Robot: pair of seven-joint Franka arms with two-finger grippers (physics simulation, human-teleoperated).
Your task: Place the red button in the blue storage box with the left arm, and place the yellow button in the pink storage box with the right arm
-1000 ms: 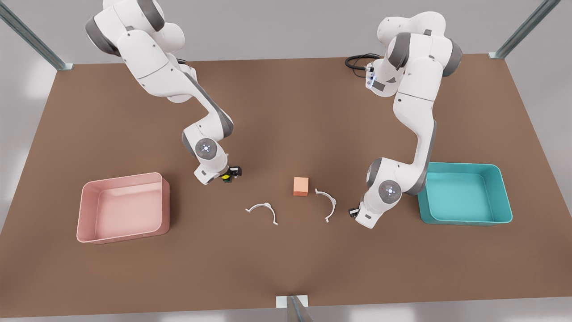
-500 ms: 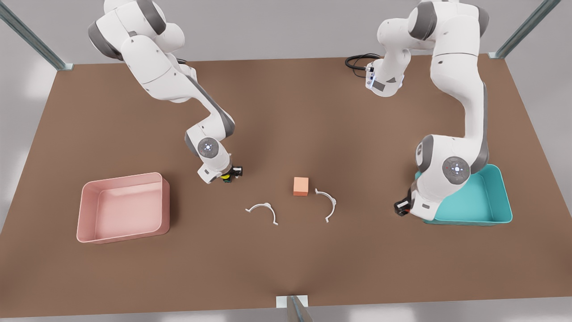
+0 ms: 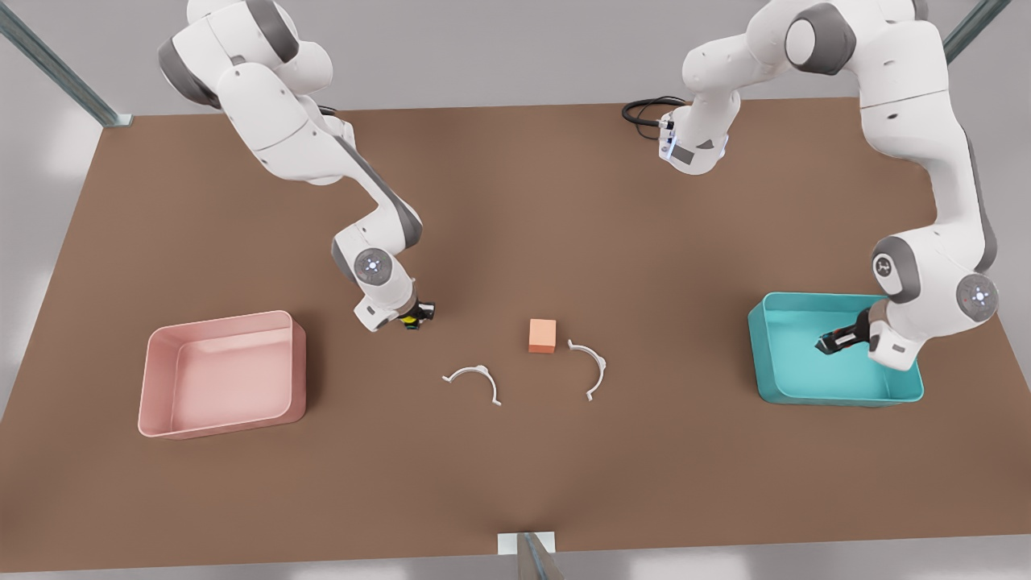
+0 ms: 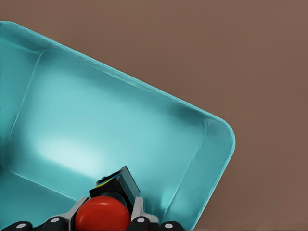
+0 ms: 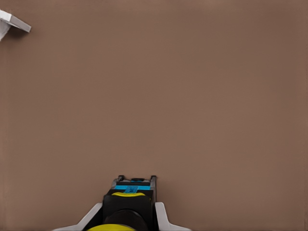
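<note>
The red button (image 4: 102,215) sits between the fingers of my left gripper (image 3: 830,344), which is shut on it and hangs over the inside of the blue storage box (image 3: 838,398) at the front view's right. In the left wrist view the box's teal floor (image 4: 120,130) lies right under the button. My right gripper (image 3: 412,316) is shut on the yellow button (image 3: 407,320) just above the table, some way to the right of the pink storage box (image 3: 221,322). The yellow cap and black base (image 5: 127,204) show between its fingers over bare table.
An orange cube (image 3: 542,335) stands mid-table between two white curved clips (image 3: 475,379) (image 3: 592,366). A black cable (image 3: 644,109) lies at the far edge. A white clip end (image 5: 12,21) shows in the right wrist view.
My left arm swung from beside the right-hand clip toward the front view's right, carrying the red button over the blue box. The right gripper with the yellow button barely moved.
</note>
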